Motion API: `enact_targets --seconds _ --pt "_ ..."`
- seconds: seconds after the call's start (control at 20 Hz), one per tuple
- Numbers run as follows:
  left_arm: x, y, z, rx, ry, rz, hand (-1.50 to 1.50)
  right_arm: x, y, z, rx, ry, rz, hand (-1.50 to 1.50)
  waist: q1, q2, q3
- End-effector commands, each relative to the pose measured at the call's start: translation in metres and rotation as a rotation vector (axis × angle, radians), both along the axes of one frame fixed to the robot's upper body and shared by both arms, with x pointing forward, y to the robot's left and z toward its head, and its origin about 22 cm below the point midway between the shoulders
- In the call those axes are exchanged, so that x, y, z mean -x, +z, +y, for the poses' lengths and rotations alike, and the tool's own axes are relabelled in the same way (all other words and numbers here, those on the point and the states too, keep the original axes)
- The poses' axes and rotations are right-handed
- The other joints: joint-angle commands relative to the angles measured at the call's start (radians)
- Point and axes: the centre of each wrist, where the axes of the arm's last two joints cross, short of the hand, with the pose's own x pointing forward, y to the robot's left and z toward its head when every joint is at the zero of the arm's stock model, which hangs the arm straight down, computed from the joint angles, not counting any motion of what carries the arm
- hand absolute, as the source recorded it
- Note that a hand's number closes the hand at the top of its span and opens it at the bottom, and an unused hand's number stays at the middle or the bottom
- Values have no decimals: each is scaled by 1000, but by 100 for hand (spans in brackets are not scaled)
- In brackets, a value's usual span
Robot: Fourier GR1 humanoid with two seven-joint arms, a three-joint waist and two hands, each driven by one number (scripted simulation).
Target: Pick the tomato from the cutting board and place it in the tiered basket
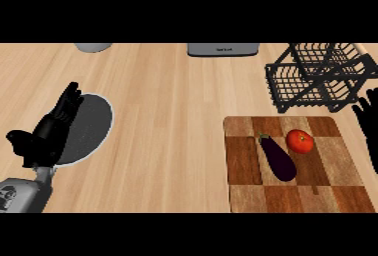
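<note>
The fingers [68,102] of the left hand [46,135] are seen stretched out straight toward the upper part of the frame, released and grasping nothing, in the left of the picture. They are laid over a grey round plate [100,125], which is partly hidden by the hand and its grey forearm [26,192] at the lower left edge. At the far right edge, the right hand [367,127] is shown only as dark straight fingers pointing upward, relaxed and holding nothing, just beside the right side of the cutting board [244,165].

The tomato [300,141] is found lying on the checkered wooden cutting board, in its upper right part, in the right half of the frame. Just left of it, an eggplant [278,159] is laid slantwise on the same board; whether the two touch cannot be told. Above the board, in the upper right corner, the black wire tiered basket [310,82] is set on the wooden counter [170,100]. Two grey objects are cut by the upper edge.
</note>
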Motion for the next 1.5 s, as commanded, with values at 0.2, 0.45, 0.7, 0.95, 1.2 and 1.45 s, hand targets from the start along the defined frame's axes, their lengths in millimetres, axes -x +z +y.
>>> enact_targets --seconds 0.2,0.45,0.7,0.95,1.2,1.45 --pt "3 10 29 -189 124 -21 0 13 -8 3 -71 -430 -147 150 -15 43 -28" --pt "6 1 26 -176 142 26 0 65 -83 -36 41 -998 209 -150 -42 60 -34" --pt "9 -7 13 -193 121 39 0 83 -69 24 88 -1074 167 -150 -14 48 -34" --pt "7 -6 2 -192 93 29 0 107 -54 23 203 -812 381 -150 11 57 -38" --pt "0 2 4 -187 101 32 0 106 -23 5 323 -602 634 -150 31 61 -38" --pt "-6 -3 -4 -175 91 30 0 73 42 4 367 -563 760 -150 25 59 -36"
